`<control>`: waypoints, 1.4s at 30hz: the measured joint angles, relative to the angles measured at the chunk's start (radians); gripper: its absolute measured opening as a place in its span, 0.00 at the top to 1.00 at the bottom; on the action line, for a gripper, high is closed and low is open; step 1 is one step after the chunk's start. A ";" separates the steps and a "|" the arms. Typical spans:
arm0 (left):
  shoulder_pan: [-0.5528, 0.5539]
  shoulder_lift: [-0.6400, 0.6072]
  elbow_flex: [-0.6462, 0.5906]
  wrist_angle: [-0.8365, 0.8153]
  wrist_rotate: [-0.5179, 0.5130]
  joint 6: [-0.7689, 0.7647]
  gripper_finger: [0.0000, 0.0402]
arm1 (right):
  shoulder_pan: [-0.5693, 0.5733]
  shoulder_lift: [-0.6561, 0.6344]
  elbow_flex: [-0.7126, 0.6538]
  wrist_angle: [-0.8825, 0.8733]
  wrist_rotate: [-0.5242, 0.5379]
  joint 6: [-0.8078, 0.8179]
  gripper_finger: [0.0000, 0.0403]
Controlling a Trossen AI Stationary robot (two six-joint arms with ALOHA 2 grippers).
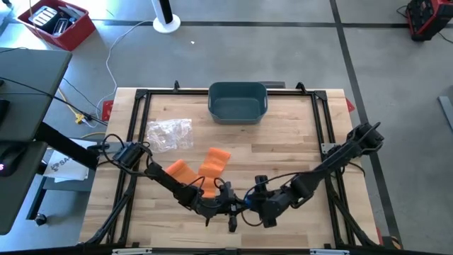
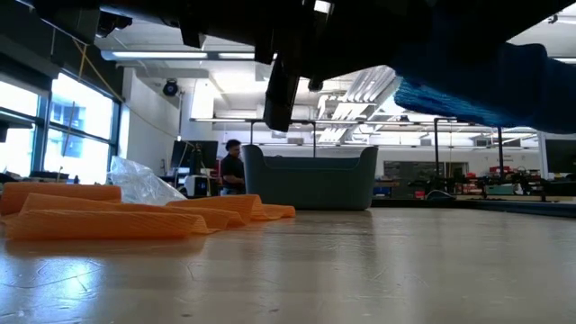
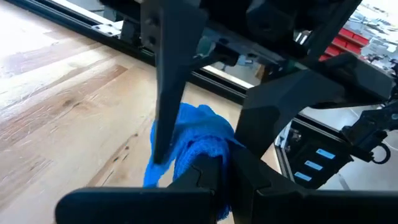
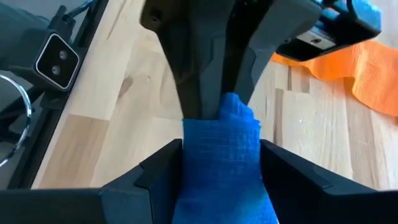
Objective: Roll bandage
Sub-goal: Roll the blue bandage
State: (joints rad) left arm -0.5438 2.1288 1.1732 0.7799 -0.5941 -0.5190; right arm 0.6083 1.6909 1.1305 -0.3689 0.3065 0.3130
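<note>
Blue bandage point(image 4: 222, 155), crumpled woven cloth, pinched by left gripper point(image 1: 228, 200), right gripper point(image 4: 221, 149) open around it

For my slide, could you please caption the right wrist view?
The left gripper's fingers pinch a blue bandage above the wooden table, orange bandage lying beyond.

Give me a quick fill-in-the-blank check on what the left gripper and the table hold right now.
The left gripper holds a bandage coloured ____.
The loose bandages lying on the table are ____.
The teal bin holds ____.
The crumpled clear plastic lies nearer the ____ arm.

Missing words: blue; orange; nothing; left
</note>
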 joint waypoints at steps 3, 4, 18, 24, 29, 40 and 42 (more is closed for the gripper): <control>0.000 -0.001 0.001 0.006 0.001 0.000 0.99 | 0.000 0.000 0.000 -0.004 0.004 0.004 0.50; 0.000 -0.001 0.001 0.006 -0.001 0.000 0.99 | 0.000 0.000 0.000 -0.009 0.001 0.012 0.50; -0.026 -0.042 0.002 0.003 0.002 0.087 0.99 | 0.079 -0.001 0.001 -0.200 -0.038 0.138 0.50; -0.032 -0.056 0.002 -0.001 0.006 0.113 0.99 | 0.134 -0.001 0.000 -0.361 -0.026 0.233 0.50; -0.030 -0.056 0.002 -0.035 0.002 0.087 0.99 | 0.191 -0.029 0.000 -0.488 0.022 0.341 0.50; -0.025 -0.055 0.002 -0.055 -0.045 0.059 0.99 | 0.354 -0.071 0.000 -0.203 0.502 0.285 0.50; -0.025 -0.055 0.002 -0.056 -0.045 0.058 0.99 | 0.354 -0.068 0.000 -0.159 0.505 0.263 0.50</control>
State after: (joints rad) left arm -0.5684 2.0743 1.1748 0.7238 -0.6392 -0.4614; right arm 0.9626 1.6231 1.1301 -0.5282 0.8116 0.5764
